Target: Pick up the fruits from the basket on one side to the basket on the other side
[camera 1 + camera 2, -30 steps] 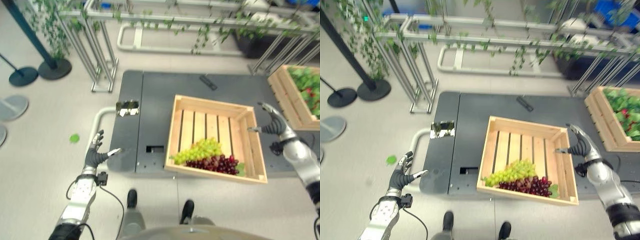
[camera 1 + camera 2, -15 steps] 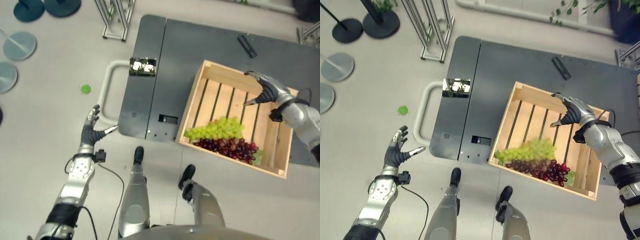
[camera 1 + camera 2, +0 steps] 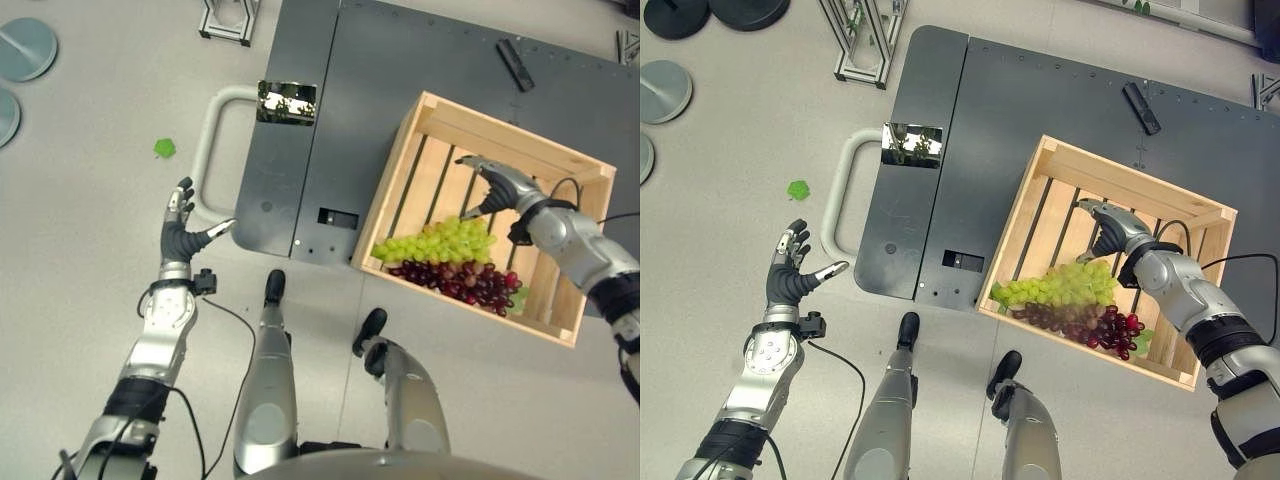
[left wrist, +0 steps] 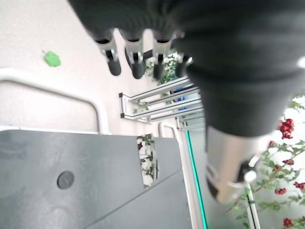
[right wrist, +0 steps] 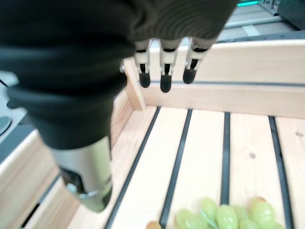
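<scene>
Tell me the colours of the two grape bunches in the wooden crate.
One grape bunch is light green, the other dark red-purple; the right eye view shows them best.

no readable text (nothing legible anywhere)

A dark grey platform (image 3: 970, 130) with a pale handle (image 3: 837, 200) — small green leaf (image 3: 798, 189) lies on the floor nearby.

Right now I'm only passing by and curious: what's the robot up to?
The right hand hovers open inside the wooden crate, just above the green grapes, touching nothing. Purple grapes lie beside them near the crate's front wall. The left hand hangs open over the floor beside the dark cart.
</scene>
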{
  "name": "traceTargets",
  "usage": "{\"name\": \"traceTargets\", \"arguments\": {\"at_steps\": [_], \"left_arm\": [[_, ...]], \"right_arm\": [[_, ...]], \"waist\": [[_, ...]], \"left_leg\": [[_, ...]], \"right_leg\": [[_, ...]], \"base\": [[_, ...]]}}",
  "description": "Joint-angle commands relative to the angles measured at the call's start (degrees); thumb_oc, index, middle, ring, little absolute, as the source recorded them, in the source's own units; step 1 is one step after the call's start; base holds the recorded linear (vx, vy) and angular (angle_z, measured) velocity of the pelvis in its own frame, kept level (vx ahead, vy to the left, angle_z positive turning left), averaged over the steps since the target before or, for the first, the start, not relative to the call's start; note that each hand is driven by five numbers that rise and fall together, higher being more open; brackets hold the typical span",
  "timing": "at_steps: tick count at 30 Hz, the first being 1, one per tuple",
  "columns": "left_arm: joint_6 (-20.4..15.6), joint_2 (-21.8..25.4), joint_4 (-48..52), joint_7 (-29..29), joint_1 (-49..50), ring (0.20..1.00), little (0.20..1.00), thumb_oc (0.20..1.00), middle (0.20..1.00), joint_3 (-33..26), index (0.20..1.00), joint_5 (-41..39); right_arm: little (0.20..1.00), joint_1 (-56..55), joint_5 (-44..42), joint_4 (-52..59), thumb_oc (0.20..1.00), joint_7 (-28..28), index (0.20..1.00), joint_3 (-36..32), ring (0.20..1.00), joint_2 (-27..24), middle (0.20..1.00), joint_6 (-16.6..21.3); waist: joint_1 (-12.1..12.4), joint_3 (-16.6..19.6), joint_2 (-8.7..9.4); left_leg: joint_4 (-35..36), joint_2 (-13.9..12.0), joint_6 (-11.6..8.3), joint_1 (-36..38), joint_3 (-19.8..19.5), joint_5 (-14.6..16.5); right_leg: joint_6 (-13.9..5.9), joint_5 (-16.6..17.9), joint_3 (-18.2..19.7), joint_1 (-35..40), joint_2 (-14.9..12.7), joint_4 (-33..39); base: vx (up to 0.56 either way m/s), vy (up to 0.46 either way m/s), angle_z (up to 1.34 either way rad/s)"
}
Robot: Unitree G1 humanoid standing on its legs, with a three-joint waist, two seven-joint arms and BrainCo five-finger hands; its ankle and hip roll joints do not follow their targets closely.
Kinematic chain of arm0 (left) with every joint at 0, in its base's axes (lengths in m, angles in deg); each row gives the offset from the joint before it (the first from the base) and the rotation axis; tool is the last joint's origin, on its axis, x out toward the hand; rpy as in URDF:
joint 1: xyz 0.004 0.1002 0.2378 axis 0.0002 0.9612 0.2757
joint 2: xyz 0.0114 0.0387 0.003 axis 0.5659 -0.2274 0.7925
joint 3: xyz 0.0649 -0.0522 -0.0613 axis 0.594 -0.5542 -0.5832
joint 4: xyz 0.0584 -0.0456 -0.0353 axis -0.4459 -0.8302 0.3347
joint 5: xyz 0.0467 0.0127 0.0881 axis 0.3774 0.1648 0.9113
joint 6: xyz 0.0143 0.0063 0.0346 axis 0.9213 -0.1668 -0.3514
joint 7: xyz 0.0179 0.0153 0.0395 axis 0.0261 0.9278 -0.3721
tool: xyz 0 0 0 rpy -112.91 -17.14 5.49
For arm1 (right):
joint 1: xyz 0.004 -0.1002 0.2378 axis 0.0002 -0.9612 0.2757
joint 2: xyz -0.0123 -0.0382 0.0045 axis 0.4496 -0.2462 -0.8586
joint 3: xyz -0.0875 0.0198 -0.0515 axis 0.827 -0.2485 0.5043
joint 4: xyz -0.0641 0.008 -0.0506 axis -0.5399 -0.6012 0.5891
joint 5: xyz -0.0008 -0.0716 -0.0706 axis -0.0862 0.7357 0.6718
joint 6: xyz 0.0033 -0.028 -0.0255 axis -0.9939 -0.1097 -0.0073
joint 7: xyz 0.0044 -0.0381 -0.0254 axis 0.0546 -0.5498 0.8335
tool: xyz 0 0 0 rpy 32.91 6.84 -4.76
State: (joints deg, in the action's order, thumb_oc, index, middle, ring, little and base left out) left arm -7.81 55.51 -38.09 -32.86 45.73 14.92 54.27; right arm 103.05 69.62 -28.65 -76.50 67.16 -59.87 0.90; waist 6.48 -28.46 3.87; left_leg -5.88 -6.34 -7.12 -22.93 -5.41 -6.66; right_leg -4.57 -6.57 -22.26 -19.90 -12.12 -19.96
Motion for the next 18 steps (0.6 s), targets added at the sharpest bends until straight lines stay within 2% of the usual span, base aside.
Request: {"name": "traceTargets", "arguments": {"at_steps": [1, 8, 11, 18], "left_arm": [[-3.66, 0.15, 4.27, 1.15, -0.59, 1.0, 1.0, 1.0, 1.0, -2.17, 1.0, -1.78], [-3.47, 0.03, 4.15, 0.69, -0.83, 1.0, 1.0, 1.0, 1.0, -1.61, 1.0, -1.63], [-3.23, 0.16, 4.21, 0.71, -0.81, 1.0, 1.0, 1.0, 1.0, -1.82, 1.0, -1.34], [-2.93, 0.01, 4.66, 0.4, -1.22, 1.0, 1.0, 1.0, 1.0, -1.35, 1.0, -1.47]], "right_arm": [[1.0, 3.54, 1.65, -0.61, 1.0, 1.17, 1.0, 3.58, 1.0, -3.4, 1.0, -0.46], [1.0, 3.86, 5.88, -1.3, 1.0, 4.27, 1.0, 7.85, 1.0, -5.89, 1.0, -0.3], [1.0, 2.81, 5.57, 0.74, 1.0, 5.77, 1.0, 7.7, 1.0, -6.83, 1.0, -0.33], [1.0, 1.9, 4.74, 0.93, 1.0, 6.47, 1.0, 7.64, 1.0, -5.64, 1.0, -0.49]], "waist": [[-0.9, -0.54, 1.17], [-0.91, -1.32, 1.08], [-0.99, -1.33, 1.26], [-1.01, -1.33, 1.36]], "left_leg": [[-3.7, -1.86, 0.37, 1.09, -0.85, 3.66], [-3.44, -1.7, 0.3, 1.2, -0.85, 3.54], [-3.23, -1.73, 0.3, 1.08, -0.99, 3.45], [-2.9, -1.71, 0.35, 0.68, -1.42, 3.33]], "right_leg": [[-1.42, 1.18, 1.07, 0.16, 0.06, 3.89], [-1.51, 1.26, 1.05, 0.12, -0.02, 4.01], [-1.56, 1.22, 0.89, 0.11, 0.05, 4.15], [-1.68, 1.27, 0.44, 0.0, 0.0, 4.33]], "base": [[0.0, 0.0, 0.0], [0.0, 0.0, 0.0], [0.0, 0.0, 0.0], [0.0, -0.005, 0.03]]}}
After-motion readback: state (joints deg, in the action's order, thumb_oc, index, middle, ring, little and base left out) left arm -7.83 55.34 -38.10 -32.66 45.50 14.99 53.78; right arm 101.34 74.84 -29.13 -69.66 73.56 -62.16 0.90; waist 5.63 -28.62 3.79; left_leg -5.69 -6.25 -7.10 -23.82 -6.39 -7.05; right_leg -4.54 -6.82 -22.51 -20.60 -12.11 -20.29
